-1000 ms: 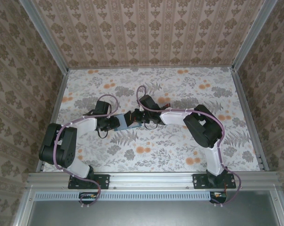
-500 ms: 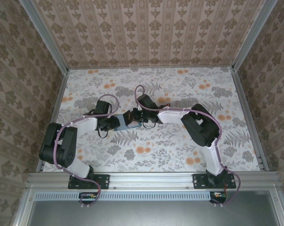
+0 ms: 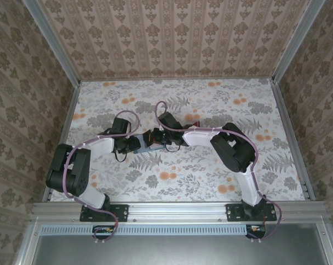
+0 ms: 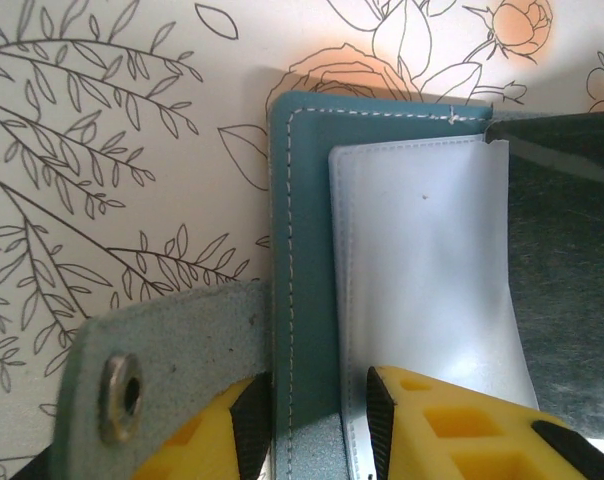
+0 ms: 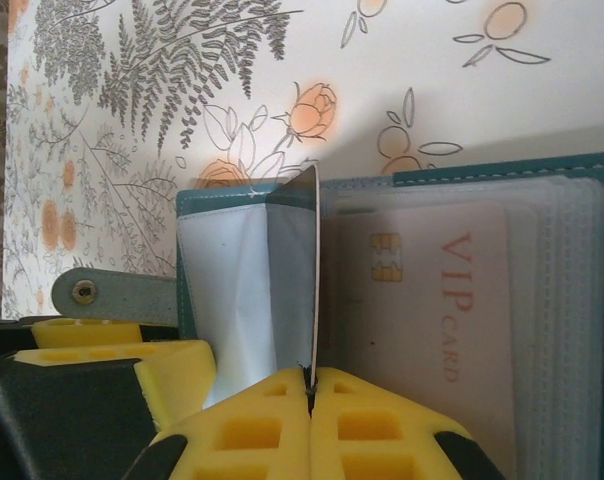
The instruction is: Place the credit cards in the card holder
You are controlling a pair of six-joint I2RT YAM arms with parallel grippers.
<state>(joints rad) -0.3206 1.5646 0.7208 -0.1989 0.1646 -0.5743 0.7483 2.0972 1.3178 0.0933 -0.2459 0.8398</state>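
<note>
Floral table: left gripper rests on card holder sleeving VIP card; right gripper pinches grey card.

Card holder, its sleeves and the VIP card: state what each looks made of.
Card holder: teal leather or faux leather, matte, with white stitching along the edge; which of the two, the look leaves open. Sleeves: clear soft plastic, slightly glossy, the card reads through them. VIP card: probably plastic, pale and smooth, with printed lettering and a gold chip.
</note>
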